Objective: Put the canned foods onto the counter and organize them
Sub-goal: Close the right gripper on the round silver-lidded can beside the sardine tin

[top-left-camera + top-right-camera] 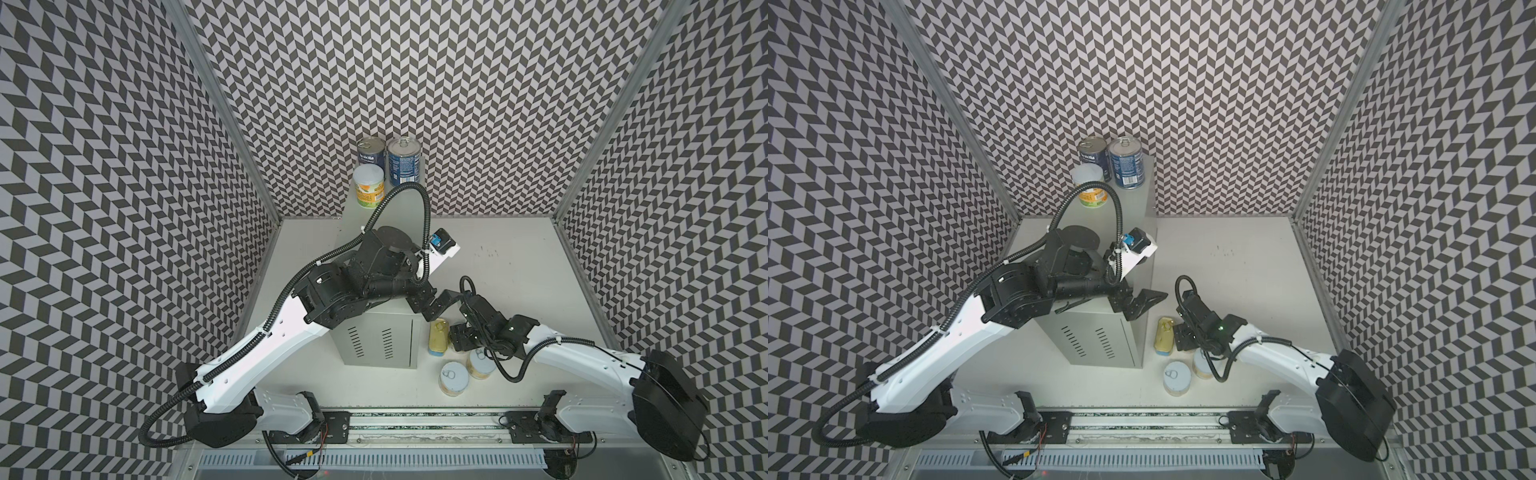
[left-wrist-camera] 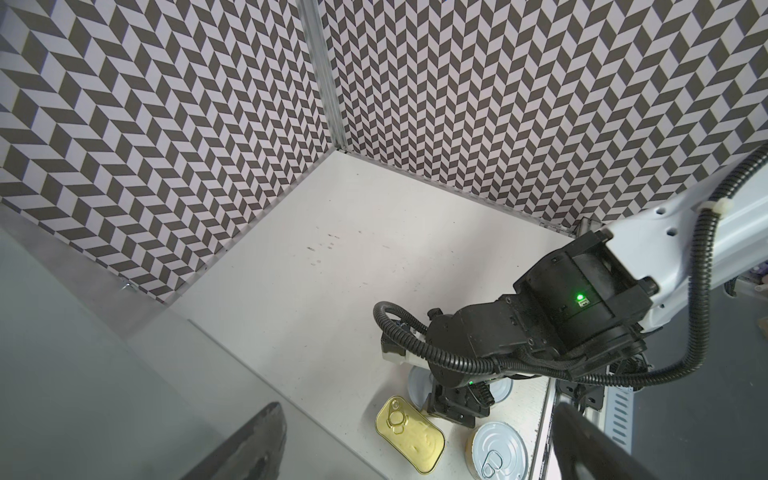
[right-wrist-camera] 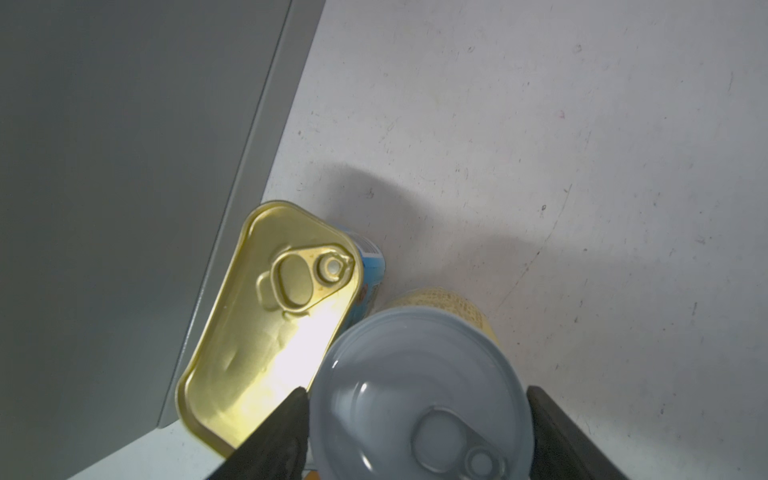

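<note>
Now closing on fruit can (image 3: 399,357) with right gripper (image 3: 417,392), just right of counter (image 1: 374,345); holding left gripper (image 1: 436,307) spread wide over counter's near-right corner.

Counter (image 1: 376,345): left blue tin (image 1: 371,157), right blue tin (image 1: 403,164) and yellow can (image 1: 369,189) are stood far back. Tabletop (image 1: 519,270): gold-topped tin (image 1: 439,336), near white-lidded can (image 1: 454,376) and far white-lidded can (image 1: 476,368) are set alongside.

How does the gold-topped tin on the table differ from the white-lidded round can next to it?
The gold tin is a rounded rectangle, the round can a cylinder. The gold tin has a golden lid and blue sides, the round can a pale lid and yellow sides. The gold tin, beside the counter, is not gripped; the right pincer is closing on the round can. Both stand upright on the table, with pull-ring lids.
</note>
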You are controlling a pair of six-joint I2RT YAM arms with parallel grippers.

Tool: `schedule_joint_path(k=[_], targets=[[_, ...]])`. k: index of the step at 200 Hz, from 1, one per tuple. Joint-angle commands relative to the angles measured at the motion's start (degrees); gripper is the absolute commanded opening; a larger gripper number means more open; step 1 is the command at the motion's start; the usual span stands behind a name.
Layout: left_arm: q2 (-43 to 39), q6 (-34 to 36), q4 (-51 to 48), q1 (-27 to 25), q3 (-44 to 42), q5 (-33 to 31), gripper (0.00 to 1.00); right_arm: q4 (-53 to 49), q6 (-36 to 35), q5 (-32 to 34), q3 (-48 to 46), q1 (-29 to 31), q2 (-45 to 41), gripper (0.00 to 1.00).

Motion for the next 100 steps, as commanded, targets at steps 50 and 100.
schedule_joint_path(k=[50,100], targets=[[-1.2,1.1,0.4,-0.3,-0.6,-1.6,1.00,5.9,-3.4,2.6,2.6,-7.6,4.0,0.73],[-1.2,1.6,1.6,-0.2,-1.3,-1.4,1.00,11.5,-7.5,1.8,7.1,-14.2,9.7,0.75]])
